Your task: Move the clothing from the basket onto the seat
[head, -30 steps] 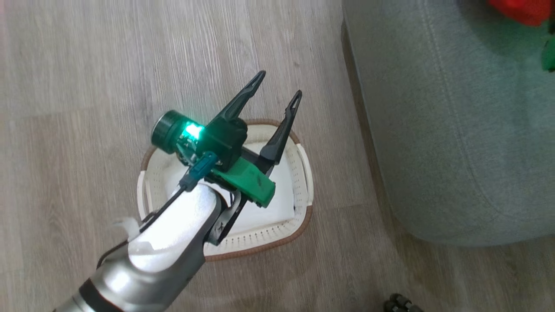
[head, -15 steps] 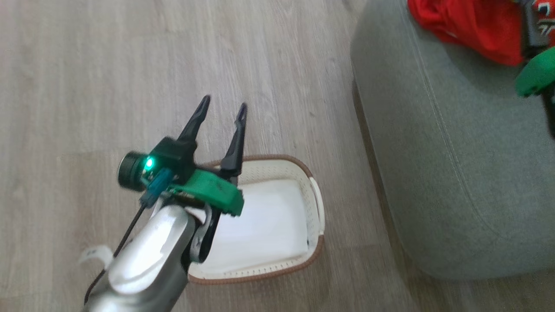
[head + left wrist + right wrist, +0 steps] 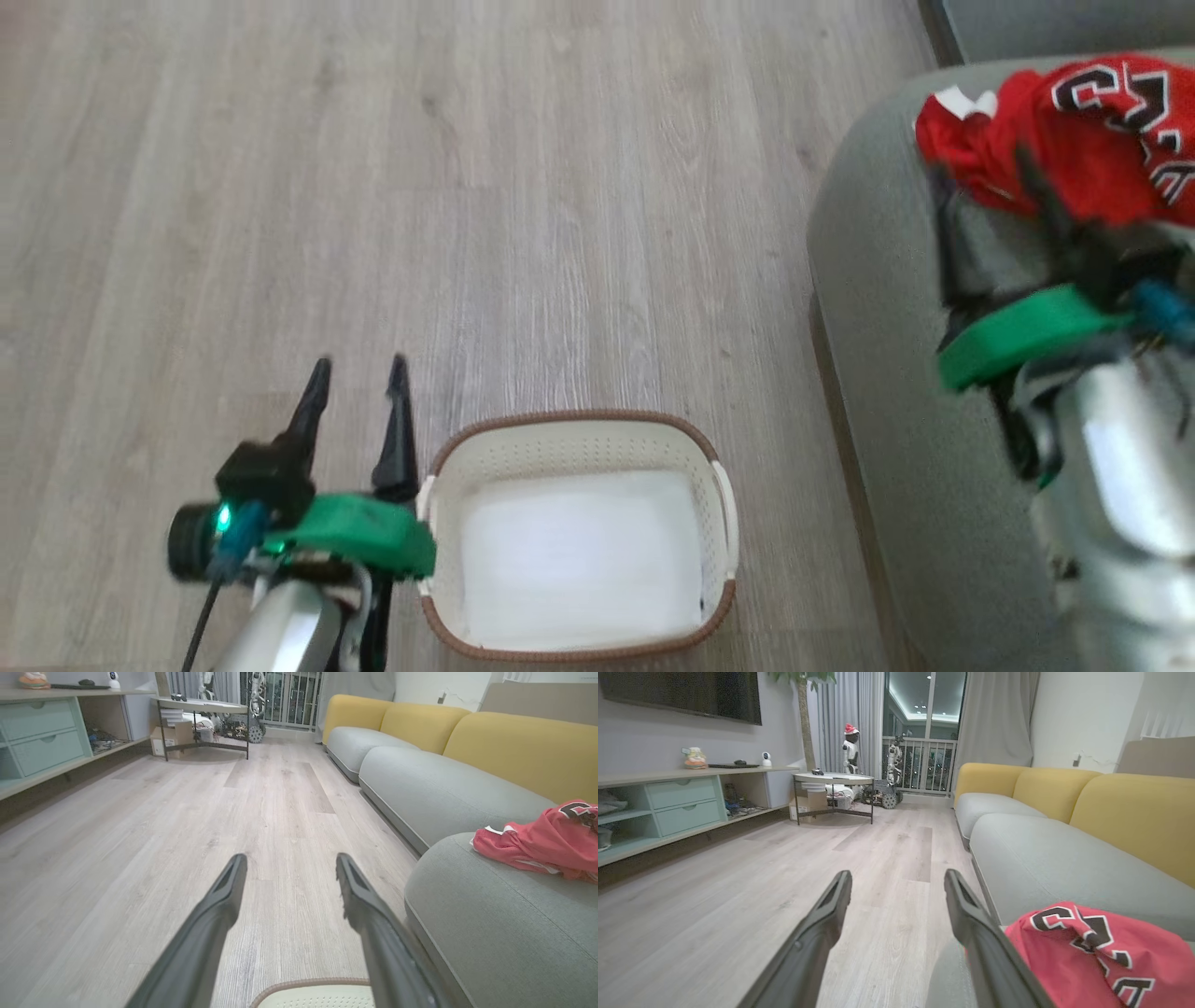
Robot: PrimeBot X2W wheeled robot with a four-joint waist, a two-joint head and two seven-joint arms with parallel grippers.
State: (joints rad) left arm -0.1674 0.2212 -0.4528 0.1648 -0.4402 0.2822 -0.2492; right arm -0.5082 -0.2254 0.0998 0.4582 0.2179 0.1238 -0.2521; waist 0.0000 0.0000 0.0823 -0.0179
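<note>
Head view: the basket (image 3: 569, 417) sat low in the middle of the frame on the wood floor (image 3: 467, 187). Its white bottom was bare, so I judged there was nothing left in it to lift. The left gripper (image 3: 359, 364) hung just beside it at the lower left, its fingers (image 3: 400, 439) spread and empty, clear of the rim. At the upper right the clothing (image 3: 1055, 159) lay in a red heap on the seat (image 3: 868, 280), with number print and a white label showing. I could not tell shorts from jersey. The right gripper (image 3: 978, 173) was blurred at the heap's near edge, and I could not tell whether it touched cloth.

Left wrist view: the left gripper (image 3: 290, 858) stood wide open with only floor between its fingers. The basket's (image 3: 308, 982) brown rim peeked in at the bottom edge. The clothing (image 3: 537, 844) rested at the right on the seat (image 3: 490, 914).

Right wrist view: the right gripper (image 3: 897, 874) was spread wide with nothing pinched. The clothing (image 3: 1087, 952) sat at the lower right, just beside one finger, lying under its own weight on the seat (image 3: 945, 975). To me that looked like a pickup still to come, with both arms moving and both grippers open because no load was held yet.
</note>
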